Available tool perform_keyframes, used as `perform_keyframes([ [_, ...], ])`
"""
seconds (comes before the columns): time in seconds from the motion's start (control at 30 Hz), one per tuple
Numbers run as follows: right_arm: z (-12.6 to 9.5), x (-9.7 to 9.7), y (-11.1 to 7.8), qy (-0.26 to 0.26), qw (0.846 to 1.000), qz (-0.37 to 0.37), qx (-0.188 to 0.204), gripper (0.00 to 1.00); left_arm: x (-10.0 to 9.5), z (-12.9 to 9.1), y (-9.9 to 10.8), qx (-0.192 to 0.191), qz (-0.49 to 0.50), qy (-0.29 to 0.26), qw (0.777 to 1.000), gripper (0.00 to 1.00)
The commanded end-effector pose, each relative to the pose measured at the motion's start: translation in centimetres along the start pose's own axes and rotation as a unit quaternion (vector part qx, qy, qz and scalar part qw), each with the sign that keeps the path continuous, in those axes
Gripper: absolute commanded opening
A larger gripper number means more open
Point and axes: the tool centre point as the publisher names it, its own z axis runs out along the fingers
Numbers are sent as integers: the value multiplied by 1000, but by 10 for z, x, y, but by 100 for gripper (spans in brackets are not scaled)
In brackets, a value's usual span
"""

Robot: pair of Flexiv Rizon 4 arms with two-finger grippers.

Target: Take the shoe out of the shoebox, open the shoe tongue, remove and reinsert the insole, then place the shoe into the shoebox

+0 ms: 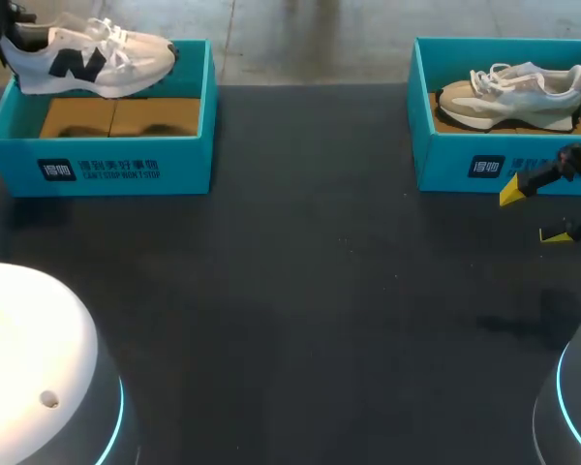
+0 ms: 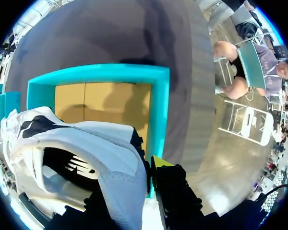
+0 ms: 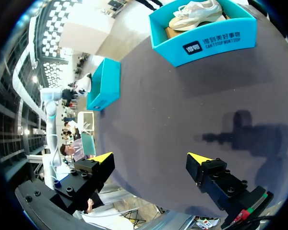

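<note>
A white shoe (image 1: pixel 87 58) with a black side mark hangs level over the open teal left shoebox (image 1: pixel 97 165). My left gripper (image 1: pixel 8 39) is shut on its heel. In the left wrist view the heel collar of the white shoe (image 2: pixel 86 143) sits between the fingers of my left gripper (image 2: pixel 134 177), with one yellow tip outside the heel, and the left shoebox (image 2: pixel 161 96) with its cardboard floor lies below. My right gripper (image 1: pixel 535 213) stands open and empty just in front of the right shoebox (image 1: pixel 465 165); in its own view the right gripper (image 3: pixel 151 158) spreads over bare table.
A beige shoe (image 1: pixel 513 95) lies in the right shoebox (image 3: pixel 206 45). The dark table (image 1: pixel 300 291) runs between the two boxes. My arms' rounded bases (image 1: pixel 29 358) fill the near corners.
</note>
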Motion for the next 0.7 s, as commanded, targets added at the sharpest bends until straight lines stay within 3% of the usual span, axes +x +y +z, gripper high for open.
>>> perform_keyframes([
  [0.03,1,0,0,-2,1000,1,0,100,-3,13,14,5,-7,-3,1000,0],
  [0.7,1,0,0,-2,1000,1,0,100,-9,58,22,-5,1,22,1000,0],
])
